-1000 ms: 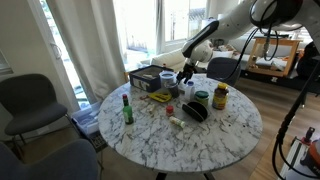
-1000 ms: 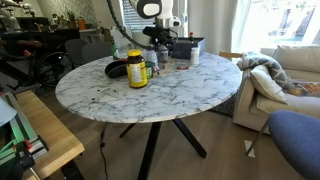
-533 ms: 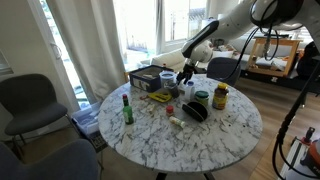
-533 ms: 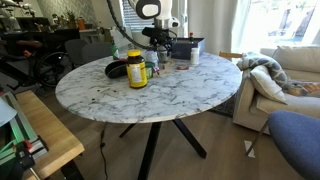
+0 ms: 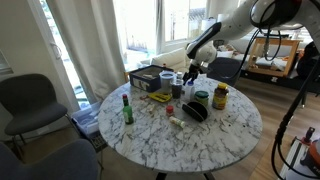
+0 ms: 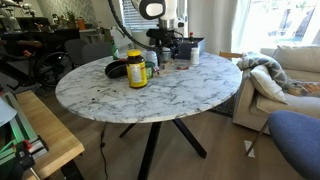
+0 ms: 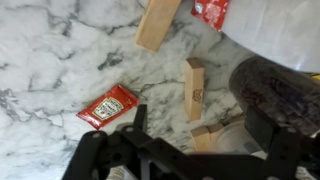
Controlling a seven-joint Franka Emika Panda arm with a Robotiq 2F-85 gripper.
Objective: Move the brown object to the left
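In the wrist view, three light brown wooden blocks lie on the marble table (image 7: 50,50): one at the top (image 7: 160,22), one in the middle (image 7: 193,88), and one low down (image 7: 205,143) between my fingers. My gripper (image 7: 200,128) is open, hovering just above that lowest block with a finger on either side. It holds nothing. In both exterior views the gripper (image 5: 187,75) (image 6: 168,45) hangs low over the clutter at the back of the round table. The blocks are too small to make out there.
A red ketchup packet (image 7: 108,105) lies left of the blocks, and another (image 7: 210,10) lies at the top. A dark round container (image 7: 275,90) is close on the right. On the table stand a green bottle (image 5: 127,108), jars (image 5: 220,96) (image 6: 136,70) and a box (image 5: 150,78).
The arm and gripper have shifted slightly to the right in both exterior views. The objects on the table have not moved.
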